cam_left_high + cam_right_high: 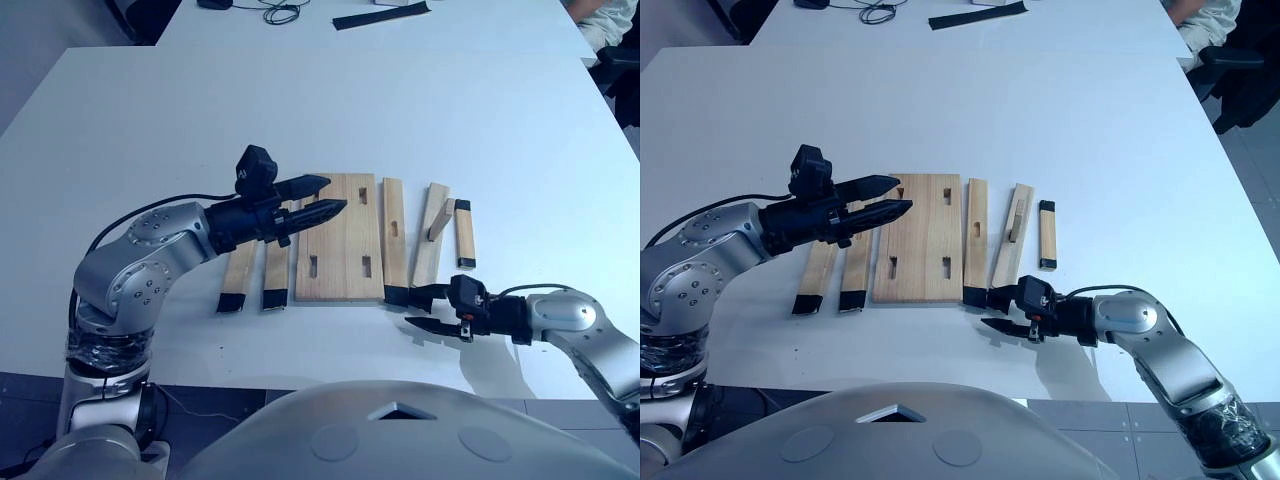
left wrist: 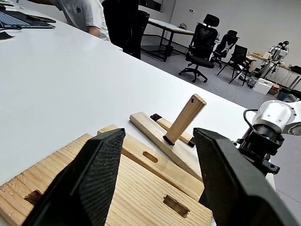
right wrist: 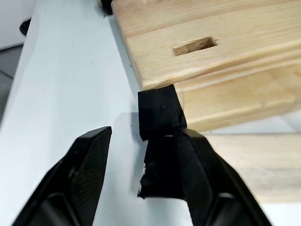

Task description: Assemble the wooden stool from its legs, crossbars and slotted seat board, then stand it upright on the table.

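Observation:
The slotted seat board (image 1: 340,240) lies flat mid-table. Two black-tipped legs (image 1: 258,272) lie to its left. To its right lie a slotted leg (image 1: 394,232), another leg (image 1: 430,245) with a short crossbar (image 2: 185,118) standing tilted on it, and a short black-ended piece (image 1: 463,232). My left gripper (image 1: 333,195) hovers open over the board's far left part, holding nothing. My right gripper (image 1: 425,308) is open low at the table's front, just before the black tip (image 3: 157,113) of a right-hand leg, which sits near one of its fingers (image 3: 197,174).
The white table (image 1: 480,120) has wide bare room behind and to both sides of the parts. Its front edge runs under my right arm. A black strip (image 1: 380,15) and cables lie on a farther table. Office chairs (image 2: 202,47) stand in the room beyond.

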Motion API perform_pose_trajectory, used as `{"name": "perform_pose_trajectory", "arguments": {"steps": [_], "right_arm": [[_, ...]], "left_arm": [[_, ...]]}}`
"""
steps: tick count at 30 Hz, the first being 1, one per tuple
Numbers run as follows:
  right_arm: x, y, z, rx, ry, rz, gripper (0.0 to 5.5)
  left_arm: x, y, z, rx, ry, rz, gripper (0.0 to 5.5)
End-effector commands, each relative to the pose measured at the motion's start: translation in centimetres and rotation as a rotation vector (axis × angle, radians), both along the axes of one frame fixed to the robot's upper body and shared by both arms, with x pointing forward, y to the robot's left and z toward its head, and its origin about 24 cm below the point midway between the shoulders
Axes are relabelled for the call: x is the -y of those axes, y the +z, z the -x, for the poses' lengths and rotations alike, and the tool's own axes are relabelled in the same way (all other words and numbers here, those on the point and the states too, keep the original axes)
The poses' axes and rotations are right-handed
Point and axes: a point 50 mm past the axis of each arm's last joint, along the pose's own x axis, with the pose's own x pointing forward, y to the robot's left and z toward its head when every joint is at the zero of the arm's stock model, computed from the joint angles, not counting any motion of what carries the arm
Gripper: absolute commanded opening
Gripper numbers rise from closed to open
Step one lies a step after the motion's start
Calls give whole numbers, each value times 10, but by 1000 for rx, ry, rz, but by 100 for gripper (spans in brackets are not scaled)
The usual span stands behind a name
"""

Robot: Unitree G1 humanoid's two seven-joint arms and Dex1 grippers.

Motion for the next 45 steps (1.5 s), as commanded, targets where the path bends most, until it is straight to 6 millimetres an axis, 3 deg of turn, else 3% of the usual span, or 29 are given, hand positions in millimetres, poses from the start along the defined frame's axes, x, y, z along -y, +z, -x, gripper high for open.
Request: {"name": "perform_pose_trajectory", "arguments": {"steps": [1, 10, 14, 18, 21, 26, 39, 45], "right_arm": [[9, -9, 1, 5, 4, 90, 240], [41, 14, -2, 22, 4, 162, 240], [32, 39, -4, 41, -48, 33, 240], [26, 55, -20, 174, -251, 6, 240], [26, 49, -23, 231, -395, 101, 280], [13, 33, 3, 163, -507, 211, 354], [1, 16, -3, 114, -685, 206, 354], [-2, -2, -1, 53, -717, 203, 354]], "left_arm": [[-1, 0, 1, 10, 9, -22, 270], [-4, -1, 6, 8, 36, -20, 270], [-4, -2, 9, 6, 49, -17, 270], [-4, -3, 10, 6, 62, -16, 270], [-5, -3, 11, 6, 76, -14, 270], [-7, -4, 12, 7, 95, -15, 270], [-5, -4, 12, 6, 101, -9, 270], [-5, -3, 11, 4, 92, -11, 270]]}}
